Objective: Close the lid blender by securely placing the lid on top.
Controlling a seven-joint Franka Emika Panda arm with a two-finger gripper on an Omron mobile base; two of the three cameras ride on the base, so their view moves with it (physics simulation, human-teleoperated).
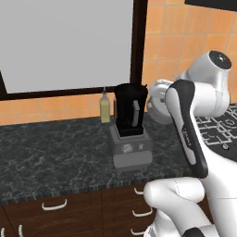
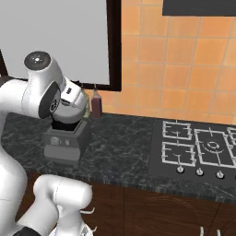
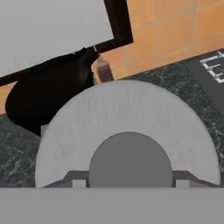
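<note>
The lid (image 3: 127, 118) — a stiff, flat disc, probably light and smooth — is held by its central knob (image 3: 130, 159) in the closed jaws of the gripper (image 3: 130, 180), just beside the open blender (image 1: 131, 125) on the counter (image 1: 55, 152).

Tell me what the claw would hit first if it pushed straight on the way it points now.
Probably the countertop beside the blender. The claw grips the lid by its knob, and the lid's disc leads, so it would touch first. The blender jar sits off to one side; depth is unclear.
</note>
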